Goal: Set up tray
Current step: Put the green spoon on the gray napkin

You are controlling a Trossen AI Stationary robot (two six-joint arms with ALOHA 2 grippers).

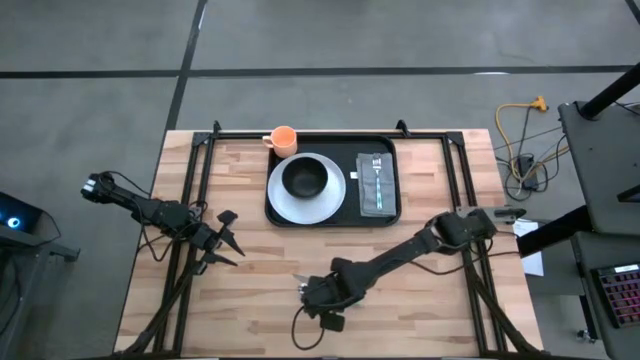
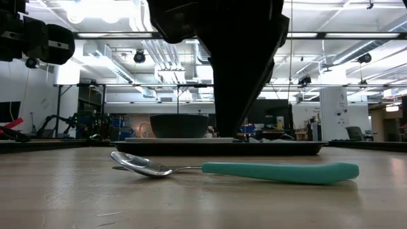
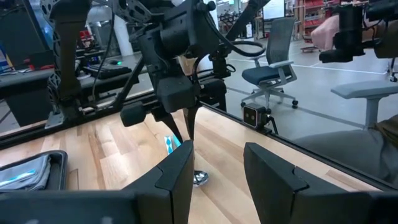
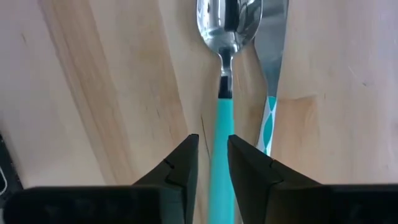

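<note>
On the wooden table (image 1: pixel 400 320), the flat black rectangular tray (image 1: pixel 385 140) already holds plate, bowl and napkin, while the right gripper (image 4: pixel 211 165), jaws narrowly apart astride the teal-handled steel spoon (image 4: pixel 221 118), has yet to lift it.

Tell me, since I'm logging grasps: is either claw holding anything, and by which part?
Nothing is held. The right claw straddles the teal handle of the spoon, not closed on it; the left claw is empty.

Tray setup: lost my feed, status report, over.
Right end effector low over the table, fingers straddling the teal spoon handle. Left end effector open, waiting left of the tray. Tray holds plate, bowl, napkin. Nothing blocking.
</note>
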